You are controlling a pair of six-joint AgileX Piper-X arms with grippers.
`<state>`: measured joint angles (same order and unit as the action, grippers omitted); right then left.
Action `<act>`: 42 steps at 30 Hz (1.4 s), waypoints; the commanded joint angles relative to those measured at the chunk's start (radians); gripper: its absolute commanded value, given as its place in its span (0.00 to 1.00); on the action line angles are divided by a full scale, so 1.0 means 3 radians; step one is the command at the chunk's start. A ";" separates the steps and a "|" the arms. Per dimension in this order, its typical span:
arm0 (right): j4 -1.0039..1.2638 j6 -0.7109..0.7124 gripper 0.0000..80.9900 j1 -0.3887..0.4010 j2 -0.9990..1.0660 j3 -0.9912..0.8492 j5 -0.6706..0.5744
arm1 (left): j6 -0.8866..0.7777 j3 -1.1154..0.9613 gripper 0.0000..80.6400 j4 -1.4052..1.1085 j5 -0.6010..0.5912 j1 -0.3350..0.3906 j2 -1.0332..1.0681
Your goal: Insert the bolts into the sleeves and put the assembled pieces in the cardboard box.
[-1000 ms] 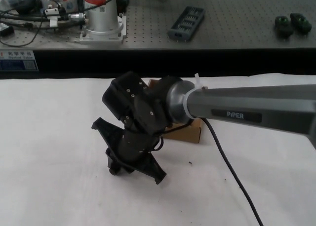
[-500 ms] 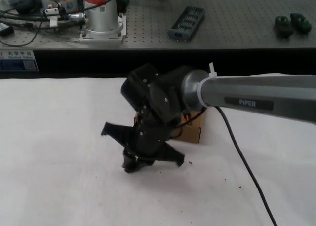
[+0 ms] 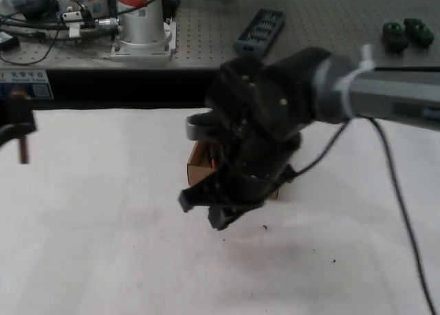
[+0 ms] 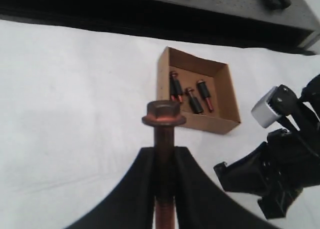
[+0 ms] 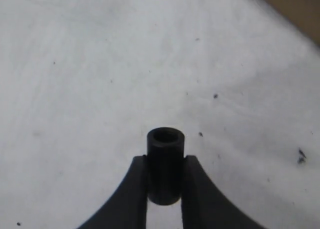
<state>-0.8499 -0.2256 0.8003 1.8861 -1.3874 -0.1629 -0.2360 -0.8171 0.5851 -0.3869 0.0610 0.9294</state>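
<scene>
The counter (image 3: pixel 82 260) wears a white cloth (image 5: pixel 75 64), lightly rumpled. The open cardboard box (image 4: pixel 209 123) sits flat on it toward the far edge, and a few dark specks (image 3: pixel 264 227) dot the cloth near it.

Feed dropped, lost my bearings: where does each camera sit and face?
High view: behind the arms, facing forward and down; right gripper by the cardboard box.
Left wrist view: on that wrist, facing past the left gripper's bolt toward the box.
Right wrist view: on that wrist, facing down past its fingers and sleeve to the cloth.
Shared: first two show box and right gripper.
</scene>
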 commanded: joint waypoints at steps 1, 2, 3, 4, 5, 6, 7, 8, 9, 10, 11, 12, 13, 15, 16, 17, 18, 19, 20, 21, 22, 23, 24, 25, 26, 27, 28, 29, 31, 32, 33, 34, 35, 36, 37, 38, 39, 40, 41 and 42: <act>0.0278 0.0083 0.03 -0.0044 -0.0370 0.0366 -0.0169 | -0.0445 0.0138 0.01 -0.0826 -0.0486 -0.0008 0.0276; 0.0414 0.0083 0.03 -0.0051 -0.0498 0.0511 -0.0233 | -0.0524 0.0141 0.01 -0.0966 -0.0530 -0.0008 0.0342; 0.0540 0.0095 0.03 -0.0061 -0.0622 0.0650 -0.0323 | -0.0602 0.0139 0.01 -0.1124 -0.0567 -0.0008 0.0407; 0.0630 0.0086 0.03 -0.0060 -0.0738 0.0755 -0.0382 | -0.0673 0.0139 0.01 -0.1242 -0.0623 -0.0008 0.0460; 0.0751 0.0081 0.03 -0.0060 -0.0849 0.0879 -0.0434 | -0.0783 0.0139 0.01 -0.1387 -0.0708 -0.0008 0.0528; 0.0875 0.0083 0.03 -0.0060 -0.0947 0.1000 -0.0505 | -0.0864 0.0139 0.01 -0.1517 -0.0825 0.0012 0.0592; 0.1006 0.0098 0.03 -0.0065 -0.1017 0.1091 -0.0569 | -0.0920 0.0139 0.01 -0.1617 -0.0894 0.0047 0.0650; 0.1141 0.0115 0.03 -0.0070 -0.1096 0.1199 -0.0652 | -0.0936 0.0139 0.01 -0.1674 -0.0908 0.0095 0.0690; 0.1269 0.0125 0.03 -0.0069 -0.1156 0.1303 -0.0740 | -0.0927 0.0139 0.01 -0.1691 -0.0897 0.0159 0.0737; 0.1369 0.0130 0.03 -0.0069 -0.1202 0.1398 -0.0805 | -0.0913 0.0139 0.01 -0.1694 -0.0865 0.0230 0.0787; 0.1481 0.0135 0.03 -0.0069 -0.1251 0.1487 -0.0888 | -0.0913 0.0139 0.01 -0.1692 -0.0843 0.0297 0.0838; 0.1578 0.0134 0.03 -0.0077 -0.1293 0.1568 -0.0962 | -0.0904 0.0139 0.01 -0.1699 -0.0843 0.0394 0.0890; 0.1652 0.0134 0.03 -0.0077 -0.1324 0.1638 -0.1009 | -0.0855 0.0139 0.01 -0.1717 -0.0843 0.0497 0.0943; 0.1754 0.0111 0.03 -0.0077 -0.1368 0.1744 -0.1064 | -0.0812 0.0139 0.01 -0.1791 -0.0774 0.0688 0.1033; 0.1762 0.0112 0.03 -0.0084 -0.1388 0.1788 -0.1090 | -0.0813 0.0139 0.01 -0.1844 -0.0719 0.0789 0.1081; 0.1762 0.0112 0.03 -0.0093 -0.1408 0.1820 -0.1093 | -0.0813 0.0139 0.01 -0.1894 -0.0675 0.0877 0.1118; 0.1762 0.0136 0.03 -0.0106 -0.1428 0.1861 -0.1120 | -0.0813 0.0139 0.01 -0.1950 -0.0637 0.0953 0.1159; 0.1762 0.0166 0.03 -0.0123 -0.1453 0.1895 -0.1146 | -0.0813 0.0139 0.01 -0.1989 -0.0637 0.1017 0.1201; 0.1762 0.0205 0.03 -0.0143 -0.1477 0.1925 -0.1150 | -0.0846 0.0139 0.01 -0.2041 -0.0638 0.1073 0.1238; 0.1776 0.0280 0.03 -0.0163 -0.1509 0.1951 -0.1175 | -0.0871 0.0139 0.01 -0.2063 -0.0638 0.1110 0.1276; 0.1788 0.0354 0.03 -0.0197 -0.1545 0.1976 -0.1194 | -0.0878 0.0139 0.01 -0.2086 -0.0617 0.1147 0.1304; 0.1816 0.0383 0.03 -0.0226 -0.1580 0.1996 -0.1232 | -0.0889 0.0139 0.01 -0.2088 -0.0574 0.1183 0.1328; 0.1865 0.0379 0.03 -0.0272 -0.1610 0.2027 -0.1262 | -0.0888 0.0139 0.01 -0.2087 -0.0520 0.1209 0.1344; 0.1916 0.0381 0.03 -0.0322 -0.1637 0.2057 -0.1327 | -0.0888 0.0139 0.01 -0.2087 -0.0476 0.1239 0.1362; 0.1944 0.0373 0.03 -0.0374 -0.1658 0.2075 -0.1385 | -0.0888 0.0139 0.01 -0.2112 -0.0456 0.1267 0.1377; 0.1961 0.0370 0.03 -0.0424 -0.1673 0.2093 -0.1445 | -0.0888 0.0139 0.01 -0.2135 -0.0452 0.1285 0.1391; 0.1962 0.0372 0.03 -0.0472 -0.1689 0.2100 -0.1498 | -0.0912 0.0139 0.01 -0.2176 -0.0453 0.1316 0.1408; 0.1962 0.0372 0.03 -0.0506 -0.1695 0.2108 -0.1531 | -0.0939 0.0139 0.01 -0.2236 -0.0453 0.1346 0.1429; 0.1974 0.0386 0.03 -0.0579 -0.1700 0.2120 -0.1638 | -0.0967 0.0139 0.01 -0.2352 -0.0453 0.1409 0.1477; 0.1982 0.0384 0.03 -0.0611 -0.1700 0.2122 -0.1704 | -0.0980 0.0139 0.01 -0.2414 -0.0453 0.1443 0.1504; 0.1982 0.0384 0.03 -0.0631 -0.1700 0.2121 -0.1764 | -0.1019 0.0139 0.01 -0.2448 -0.0453 0.1470 0.1529; 0.1982 0.0400 0.03 -0.0650 -0.1700 0.2121 -0.1814 | -0.1044 0.0139 0.01 -0.2491 -0.0453 0.1504 0.1563; 0.1988 0.0429 0.03 -0.0665 -0.1714 0.2121 -0.1835 | -0.1061 0.0139 0.01 -0.2518 -0.0453 0.1538 0.1596; 0.1988 0.0438 0.03 -0.0670 -0.1724 0.2121 -0.1834 | -0.1069 0.0139 0.01 -0.2536 -0.0460 0.1566 0.1622; 0.1988 0.0444 0.03 -0.0668 -0.1741 0.2121 -0.1842 | -0.1079 0.0139 0.01 -0.2560 -0.0460 0.1600 0.1657; 0.1988 0.0454 0.03 -0.0668 -0.1758 0.2121 -0.1842 | -0.1094 0.0139 0.01 -0.2581 -0.0466 0.1634 0.1688; 0.1988 0.0453 0.03 -0.0668 -0.1777 0.2121 -0.1849 | -0.1104 0.0139 0.01 -0.2611 -0.0467 0.1665 0.1719; 0.1988 0.0453 0.03 -0.0668 -0.1800 0.2121 -0.1849 | -0.1114 0.0139 0.01 -0.2645 -0.0467 0.1694 0.1742; 0.1988 0.0453 0.03 -0.0668 -0.1826 0.2121 -0.1849 | -0.1118 0.0139 0.01 -0.2679 -0.0467 0.1719 0.1772; 0.1988 0.0453 0.03 -0.0668 -0.1842 0.2121 -0.1860 | -0.1117 0.0139 0.01 -0.2710 -0.0467 0.1740 0.1790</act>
<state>-0.2693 -0.1037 0.6063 1.3595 -0.7473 -0.6921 -0.5507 -0.7709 -0.1665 -0.5307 0.5513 1.4412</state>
